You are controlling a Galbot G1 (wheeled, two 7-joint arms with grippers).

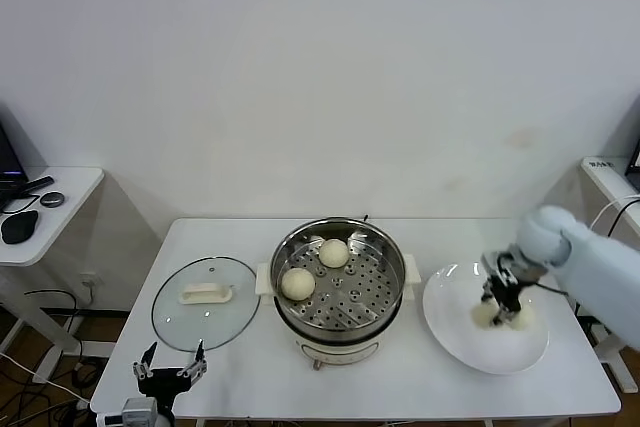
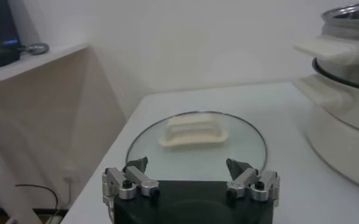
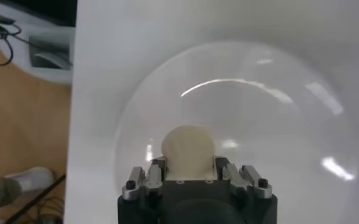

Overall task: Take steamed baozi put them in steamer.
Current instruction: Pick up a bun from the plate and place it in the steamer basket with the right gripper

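Observation:
The steel steamer (image 1: 372,247) stands mid-table and holds two cream-white baozi, one at the back (image 1: 333,253) and one at the left (image 1: 298,284). My right gripper (image 1: 503,299) is just above the white plate (image 1: 450,332), shut on a baozi (image 1: 484,316) that it is lifting. In the right wrist view the fingers (image 3: 158,170) press both sides of this baozi (image 3: 188,146), and my right gripper (image 3: 188,165) hides its near half. A fourth baozi is not clearly seen. My left gripper (image 1: 170,367) is open and empty at the table's front left edge.
The glass lid (image 1: 205,317) with a white handle lies flat left of the steamer, just ahead of the left gripper (image 2: 187,167) in its wrist view (image 2: 197,152). The steamer's side (image 2: 344,122) shows there too. Side tables stand at far left (image 1: 70,187) and far right (image 1: 610,172).

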